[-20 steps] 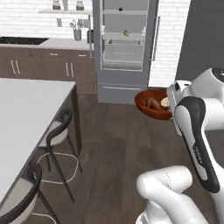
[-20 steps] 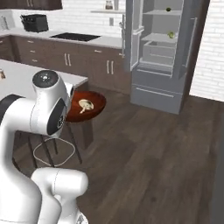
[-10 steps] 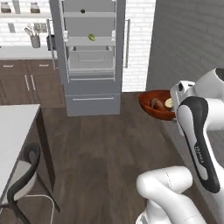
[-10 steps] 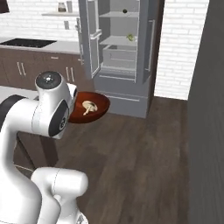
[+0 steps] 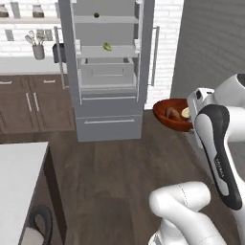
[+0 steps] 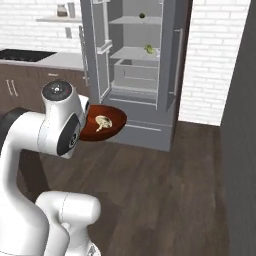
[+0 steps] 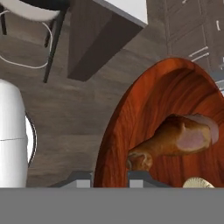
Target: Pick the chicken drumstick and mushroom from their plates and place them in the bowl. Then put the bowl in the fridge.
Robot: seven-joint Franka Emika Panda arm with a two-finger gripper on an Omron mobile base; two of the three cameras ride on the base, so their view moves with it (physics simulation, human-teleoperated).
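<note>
While the pincer grips the bowl, the fridge stands open over dark floorboards.

- A home kitchen, rendered.
- Tall grey fridge standing open, shelves showing.
- Dark wood cabinets under a pale counter.
- White brick wall, utensil pot, island corner with stool.

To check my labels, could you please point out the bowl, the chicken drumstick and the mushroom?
bowl (image 6: 116, 120): right base view, glossy inner wall near the rim.
chicken drumstick (image 7: 177, 138): hand view, thick meaty part.
mushroom (image 6: 103, 121): right base view, pale cap.
</note>
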